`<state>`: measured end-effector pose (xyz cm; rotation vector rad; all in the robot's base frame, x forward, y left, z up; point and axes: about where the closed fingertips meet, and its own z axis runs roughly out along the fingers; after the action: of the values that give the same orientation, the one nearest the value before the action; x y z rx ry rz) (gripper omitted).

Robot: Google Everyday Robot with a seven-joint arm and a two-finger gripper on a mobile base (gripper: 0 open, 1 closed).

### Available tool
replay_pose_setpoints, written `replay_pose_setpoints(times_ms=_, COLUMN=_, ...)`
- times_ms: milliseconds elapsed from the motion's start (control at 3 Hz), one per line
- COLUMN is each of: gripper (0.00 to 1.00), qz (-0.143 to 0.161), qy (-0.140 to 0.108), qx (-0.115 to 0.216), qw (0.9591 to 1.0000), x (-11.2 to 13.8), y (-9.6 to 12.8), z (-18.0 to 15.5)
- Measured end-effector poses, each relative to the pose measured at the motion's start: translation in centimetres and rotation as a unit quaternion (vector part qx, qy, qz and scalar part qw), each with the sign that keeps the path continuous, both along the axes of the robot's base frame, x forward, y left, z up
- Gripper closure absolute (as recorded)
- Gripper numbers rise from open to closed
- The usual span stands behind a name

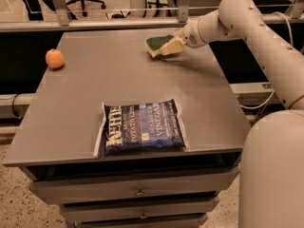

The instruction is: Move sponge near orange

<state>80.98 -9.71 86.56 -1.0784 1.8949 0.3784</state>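
The sponge [158,42], dark green on top with pale foam below, is at the back right of the grey table [118,80]. My cream-coloured gripper [167,47] reaches in from the right and is shut on the sponge. It holds the sponge at the tabletop, with a faint shadow beneath. The orange [54,58], small and round, sits at the table's far left edge, well away from the sponge and gripper.
A blue chip bag [142,127] lies flat near the table's front edge. Drawers [137,191] run below the tabletop. My white arm [266,37] spans the right side. A rail [118,23] and office chairs stand behind the table.
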Motion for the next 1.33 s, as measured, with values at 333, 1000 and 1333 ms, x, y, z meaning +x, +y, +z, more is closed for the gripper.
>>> replay_pose_setpoints(times_ms=333, gripper=1.0, qz=0.012, qy=-0.049, qx=-0.018, qw=0.9985, x=-1.2, y=0.5, z=5.0)
replay_pose_setpoints(times_ms=1000, gripper=1.0, qz=0.038, qy=-0.056, qx=-0.069, qw=0.9953, x=-2.5, y=6.0, z=5.4)
replay_pose_setpoints(times_ms=1333, gripper=1.0, qz=0.055, qy=-0.044, qx=-0.058, qw=0.9959, x=-2.4, y=10.5, z=4.4)
